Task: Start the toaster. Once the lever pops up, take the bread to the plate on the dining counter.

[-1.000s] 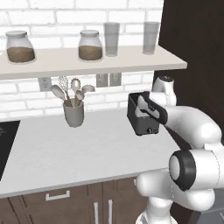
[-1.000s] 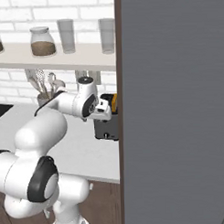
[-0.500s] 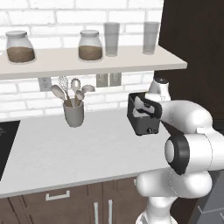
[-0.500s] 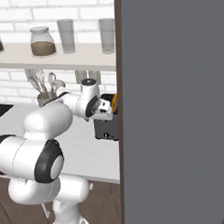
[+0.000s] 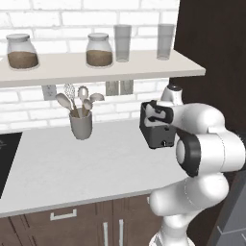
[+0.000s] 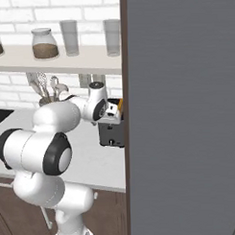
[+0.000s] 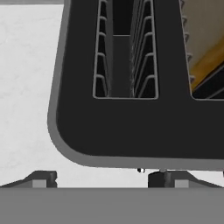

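Observation:
The dark toaster (image 5: 156,131) stands on the white worktop (image 5: 72,168) near its right end, also seen as a black box (image 6: 112,135) beside the tall grey panel. In the hand view its top (image 7: 127,127) is very close: the left slot is empty and the golden bread (image 7: 204,48) sits in the right slot. A corner of the bread (image 6: 120,105) pokes up behind the hand. My gripper (image 7: 103,179) hovers just above the toaster's near end, open, with its fingertips (image 7: 41,178) wide apart and nothing held. The plate and the dining counter are out of view.
A grey cup of utensils (image 5: 80,125) stands left of the toaster. The shelf (image 5: 101,67) above carries jars and glasses. A dark cooktop (image 5: 6,161) is at the far left. A tall grey panel (image 6: 186,112) rises right beside the toaster.
The arm's elbow has risen beside the toaster and the hand has settled a little lower over its near end. The toaster and bread have not moved.

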Tool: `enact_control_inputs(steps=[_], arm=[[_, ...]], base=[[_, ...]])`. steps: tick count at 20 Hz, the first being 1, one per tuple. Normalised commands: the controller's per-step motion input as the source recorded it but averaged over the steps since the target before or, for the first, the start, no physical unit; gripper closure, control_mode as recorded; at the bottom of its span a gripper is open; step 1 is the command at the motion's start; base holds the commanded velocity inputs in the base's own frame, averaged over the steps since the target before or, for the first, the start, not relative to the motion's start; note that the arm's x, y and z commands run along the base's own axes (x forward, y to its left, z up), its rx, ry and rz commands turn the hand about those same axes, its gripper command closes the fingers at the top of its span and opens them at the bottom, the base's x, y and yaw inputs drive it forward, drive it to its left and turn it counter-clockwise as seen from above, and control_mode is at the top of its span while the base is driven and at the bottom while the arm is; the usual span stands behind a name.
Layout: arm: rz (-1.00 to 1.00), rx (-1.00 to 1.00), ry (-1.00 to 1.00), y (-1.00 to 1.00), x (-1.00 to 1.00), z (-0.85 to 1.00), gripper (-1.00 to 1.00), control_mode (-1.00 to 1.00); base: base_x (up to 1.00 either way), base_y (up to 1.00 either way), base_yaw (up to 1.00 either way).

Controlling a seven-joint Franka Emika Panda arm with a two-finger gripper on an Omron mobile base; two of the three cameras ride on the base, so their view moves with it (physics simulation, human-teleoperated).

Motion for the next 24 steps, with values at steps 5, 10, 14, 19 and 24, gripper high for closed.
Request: enact_control_inputs(steps=[5,10,14,19,24], arm=[[0.00,0.00,0.00,-0.02,0.17,-0.20,-1.00,-1.00],[0.00,-0.01,0.00,-0.01,-0.04,-0.61,-1.00,-1.00],[0.00,-0.05,0.00,0.00,-0.27,-0.86,-1.00,-1.00],[0.00,-0.01,0.00,0.00,0.00,-0.58,-1.00,-1.00],[0.03,-0.01,-0.05,0.12,-0.31,-0.48,-1.00,-1.00]], base=[[0.00,0.00,0.00],[0.00,0.00,0.00],[0.00,0.00,0.00],[0.00,0.00,0.00],[0.00,0.00,0.00]])
